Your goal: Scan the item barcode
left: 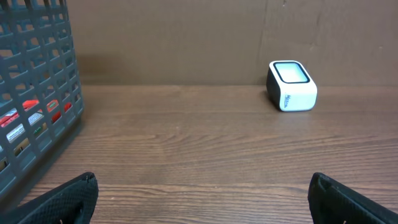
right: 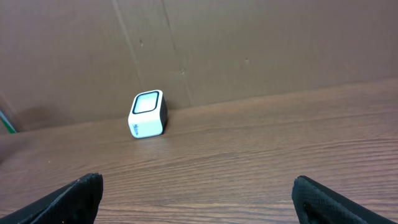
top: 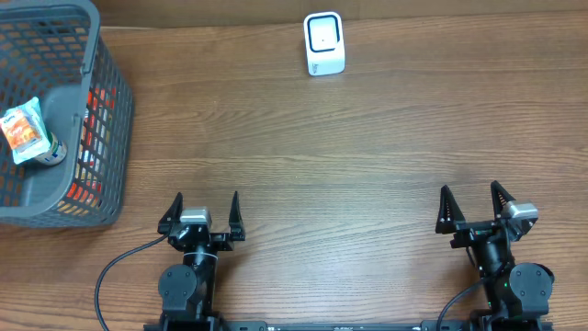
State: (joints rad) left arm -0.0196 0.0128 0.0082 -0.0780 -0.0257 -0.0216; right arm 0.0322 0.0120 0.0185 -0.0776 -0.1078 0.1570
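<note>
A white barcode scanner (top: 324, 43) with a dark window stands at the table's far edge; it also shows in the left wrist view (left: 291, 86) and the right wrist view (right: 148, 114). An item in a white and orange wrapper (top: 25, 130) lies inside the grey basket (top: 108, 74) at the far left, beside a small can (top: 53, 153). My left gripper (top: 201, 208) hovers open near the front edge, left of centre, nothing between its fingers (left: 68, 198). At the front right my right gripper (top: 473, 206) is open and holds nothing as well.
The basket's mesh wall (left: 37, 99) fills the left side of the left wrist view, with red packaging visible through it. A brown cardboard wall (right: 249, 43) backs the table behind the scanner. Wooden tabletop (top: 349, 156) lies between the grippers and the scanner.
</note>
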